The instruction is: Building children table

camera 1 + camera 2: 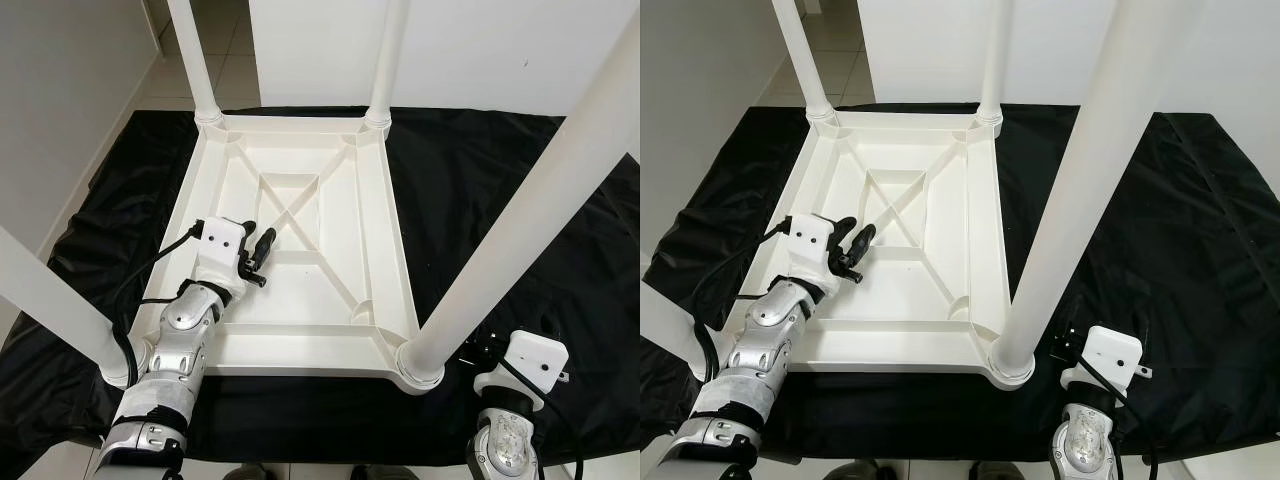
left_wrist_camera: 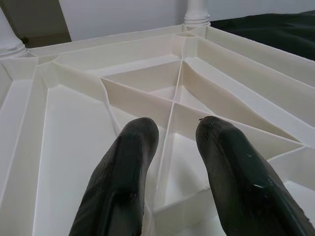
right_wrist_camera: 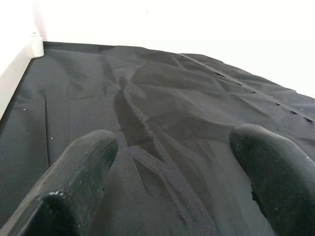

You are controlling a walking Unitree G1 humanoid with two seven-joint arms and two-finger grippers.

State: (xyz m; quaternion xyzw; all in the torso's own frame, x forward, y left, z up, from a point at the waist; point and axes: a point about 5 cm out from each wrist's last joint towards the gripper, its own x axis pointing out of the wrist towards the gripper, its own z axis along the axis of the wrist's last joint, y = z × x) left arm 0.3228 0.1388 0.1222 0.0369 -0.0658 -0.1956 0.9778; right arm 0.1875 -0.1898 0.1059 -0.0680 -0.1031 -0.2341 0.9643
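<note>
A white plastic children's table [image 1: 400,270] lies upside down on a black cloth [image 1: 500,170], its ribbed underside facing up. Legs stand in the corner sockets: far left leg [image 1: 195,60], far right leg [image 1: 388,60], near right leg [image 1: 540,215], near left leg [image 1: 50,300]. My left gripper [image 1: 262,250] hovers over the underside near the left rim, fingers a little apart and holding nothing; its wrist view looks along the crossing ribs [image 2: 172,105]. My right gripper [image 1: 1065,340] is beside the base of the near right leg, open above the cloth [image 3: 162,98].
The cloth spreads wide to the right of the table. A white wall [image 1: 450,50] stands behind, with tiled floor [image 1: 235,40] at the far left. Another wall [image 1: 60,90] runs close along the left side.
</note>
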